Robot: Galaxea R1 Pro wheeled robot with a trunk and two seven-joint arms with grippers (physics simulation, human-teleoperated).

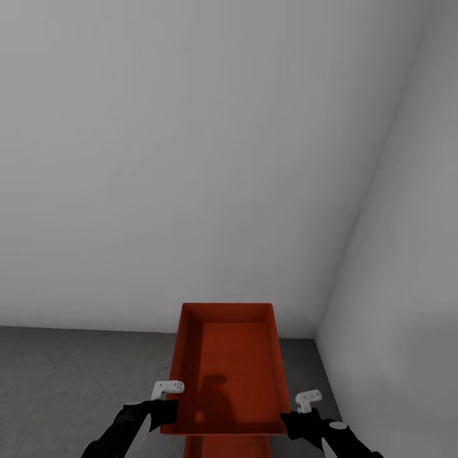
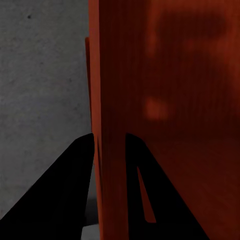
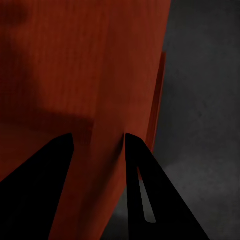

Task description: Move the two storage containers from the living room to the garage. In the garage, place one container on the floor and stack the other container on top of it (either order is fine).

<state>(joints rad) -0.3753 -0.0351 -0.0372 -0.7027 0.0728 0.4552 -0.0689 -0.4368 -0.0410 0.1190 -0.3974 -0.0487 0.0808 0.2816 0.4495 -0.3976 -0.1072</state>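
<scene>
Seemingly both pincers, left pincer (image 2: 109, 145) and right pincer (image 3: 99, 145), pinch upper container (image 1: 227, 362) walls; lower container (image 1: 226, 445) mostly hidden.

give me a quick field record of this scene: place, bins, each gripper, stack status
place: room corner with white walls and dark grey floor
upper bin: orange-red, open top, empty, held level by both arms
lower bin: a second orange-red edge shows just under the upper bin
left gripper: fingers astride the upper bin's left wall
right gripper: fingers astride the upper bin's right wall
stack status: upper bin is right above the lower one; whether it rests on it cannot be told
</scene>
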